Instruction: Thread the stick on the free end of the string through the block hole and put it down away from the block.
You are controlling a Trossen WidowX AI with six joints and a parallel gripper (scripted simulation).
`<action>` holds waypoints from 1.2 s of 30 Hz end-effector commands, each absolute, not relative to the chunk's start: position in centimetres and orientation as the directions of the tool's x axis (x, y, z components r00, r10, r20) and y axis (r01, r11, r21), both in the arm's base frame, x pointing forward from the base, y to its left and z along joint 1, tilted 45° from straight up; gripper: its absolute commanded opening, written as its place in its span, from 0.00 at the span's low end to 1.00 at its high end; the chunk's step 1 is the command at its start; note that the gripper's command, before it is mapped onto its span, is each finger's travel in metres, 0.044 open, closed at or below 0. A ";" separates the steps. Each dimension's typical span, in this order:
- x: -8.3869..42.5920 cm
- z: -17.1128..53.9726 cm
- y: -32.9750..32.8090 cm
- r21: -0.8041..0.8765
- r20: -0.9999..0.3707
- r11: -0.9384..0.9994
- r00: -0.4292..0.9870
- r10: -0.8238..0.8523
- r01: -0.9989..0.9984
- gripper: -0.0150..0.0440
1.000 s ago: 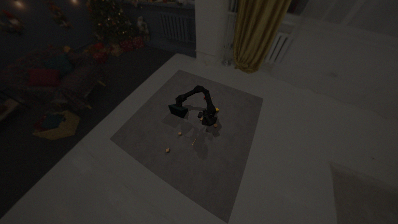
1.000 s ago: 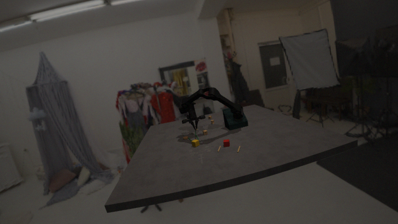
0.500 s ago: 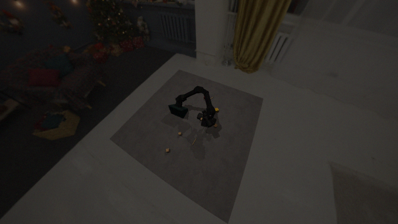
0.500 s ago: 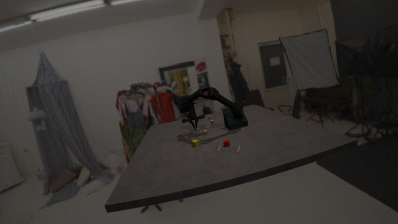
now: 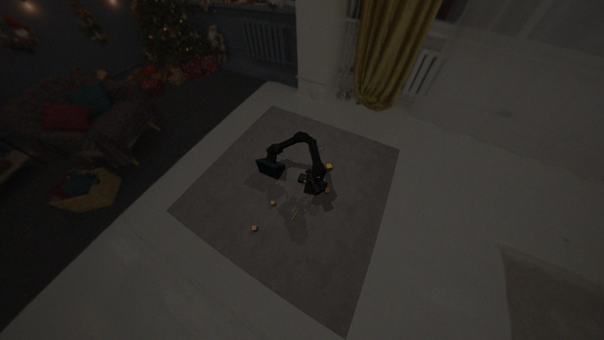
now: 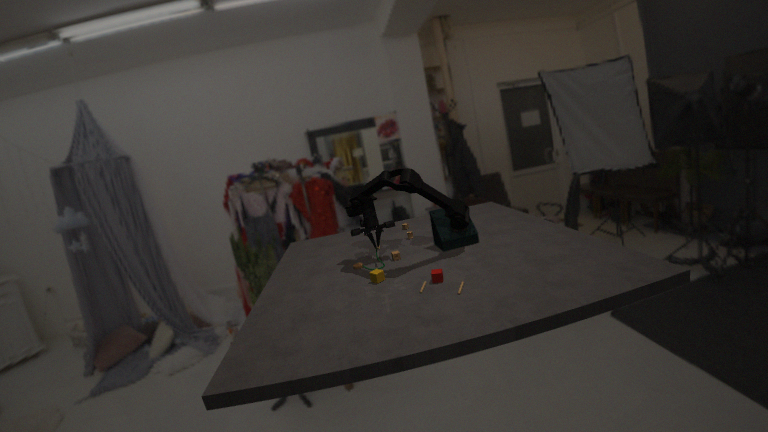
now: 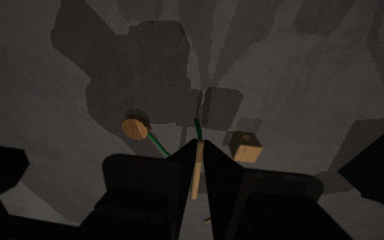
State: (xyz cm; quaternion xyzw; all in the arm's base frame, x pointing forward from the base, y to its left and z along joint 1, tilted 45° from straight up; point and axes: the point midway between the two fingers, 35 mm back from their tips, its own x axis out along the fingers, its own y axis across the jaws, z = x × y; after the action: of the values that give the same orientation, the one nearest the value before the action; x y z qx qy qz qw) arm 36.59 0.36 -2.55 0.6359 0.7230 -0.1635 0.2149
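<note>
My gripper is shut on the wooden stick and holds it above the table. The green string runs from the stick's far end down to the round wooden button on the table. The wooden block stands on the table to the right of the fingertips in the wrist view, apart from them. A dark hole shows in its upper face there. Part of the string is hidden behind the left finger.
A yellow cube and a red cube lie on the table. Two loose sticks lie by the red cube, and another loose stick shows in the top view. Two small wooden blocks stand farther off.
</note>
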 end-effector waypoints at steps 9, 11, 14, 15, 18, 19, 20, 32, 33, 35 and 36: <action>36.9 -3.6 -1.0 0.049 -0.546 0.138 -0.090 0.833 0.989 0.25; 36.9 -3.8 -1.2 0.049 -0.549 0.138 -0.089 0.831 0.989 0.25; 36.9 -4.0 -1.4 0.049 -0.554 0.138 -0.088 0.828 0.989 0.25; 36.9 -4.1 -1.5 0.049 -0.556 0.138 -0.088 0.826 0.989 0.25; 36.9 -4.3 -1.8 0.049 -0.561 0.137 -0.087 0.823 0.989 0.25; 36.9 -4.4 -1.9 0.049 -0.563 0.137 -0.086 0.822 0.989 0.25; 36.9 -4.5 -2.0 0.049 -0.565 0.137 -0.086 0.821 0.989 0.25; 36.9 -5.5 -3.1 0.049 -0.585 0.136 -0.082 0.807 0.989 0.25; 36.9 -5.6 -3.2 0.049 -0.587 0.136 -0.082 0.806 0.989 0.25; 36.9 -5.8 -3.3 0.049 -0.590 0.136 -0.081 0.803 0.989 0.25; 36.9 -5.9 -3.4 0.049 -0.592 0.136 -0.081 0.802 0.990 0.25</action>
State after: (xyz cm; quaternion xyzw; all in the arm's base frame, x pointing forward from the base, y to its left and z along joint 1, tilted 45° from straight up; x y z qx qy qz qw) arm 36.76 -2.85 -5.56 0.6308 0.7133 -0.1865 0.2417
